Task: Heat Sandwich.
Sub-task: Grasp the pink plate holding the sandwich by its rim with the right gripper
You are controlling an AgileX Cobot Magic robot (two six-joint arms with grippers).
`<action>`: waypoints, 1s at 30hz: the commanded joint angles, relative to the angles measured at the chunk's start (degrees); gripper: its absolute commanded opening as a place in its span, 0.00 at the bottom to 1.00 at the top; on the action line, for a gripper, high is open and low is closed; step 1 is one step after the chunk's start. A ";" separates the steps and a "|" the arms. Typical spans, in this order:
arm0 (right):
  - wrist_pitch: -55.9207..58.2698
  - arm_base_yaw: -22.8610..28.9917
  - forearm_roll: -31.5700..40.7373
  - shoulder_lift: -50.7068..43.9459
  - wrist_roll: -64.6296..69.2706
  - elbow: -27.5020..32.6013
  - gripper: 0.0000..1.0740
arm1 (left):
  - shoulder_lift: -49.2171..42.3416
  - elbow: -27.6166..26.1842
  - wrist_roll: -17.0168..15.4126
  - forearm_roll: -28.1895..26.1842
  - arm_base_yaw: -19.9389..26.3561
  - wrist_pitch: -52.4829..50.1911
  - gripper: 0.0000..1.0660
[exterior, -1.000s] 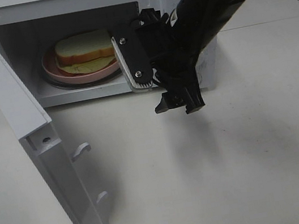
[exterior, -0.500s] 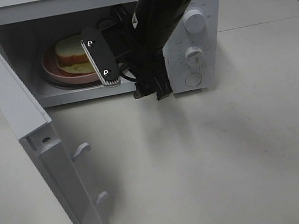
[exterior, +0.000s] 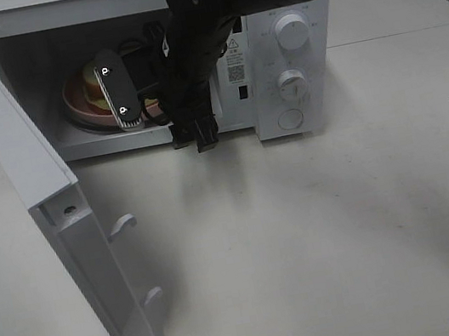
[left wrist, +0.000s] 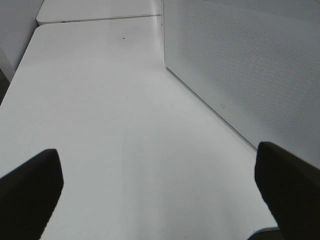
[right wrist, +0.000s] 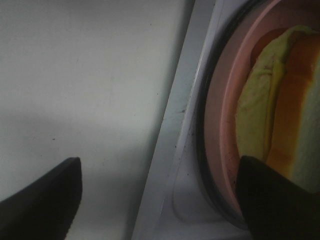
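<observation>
Sandwich [right wrist: 275,105] sits flat on plate [right wrist: 220,125] inside microwave [exterior: 292,53], filling edge facing near, length mostly hidden. Right gripper [right wrist: 160,170], left gripper [left wrist: 159,160]: both spread wide.

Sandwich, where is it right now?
The sandwich lies on the pink plate inside the open microwave, upper left in the high view. The right gripper at the doorway hides most of it there.

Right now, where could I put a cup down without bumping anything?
The widest bare patch of table lies in front of the microwave, right of its open door. The microwave's mouth is crowded: the right arm's open fingers hover by the pink plate holding the sandwich.
</observation>
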 commanded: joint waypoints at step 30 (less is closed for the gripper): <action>5.39 0.74 0.06 17.76 8.31 -25.50 0.71 | -1.26 0.11 -0.40 1.03 0.17 -0.52 0.93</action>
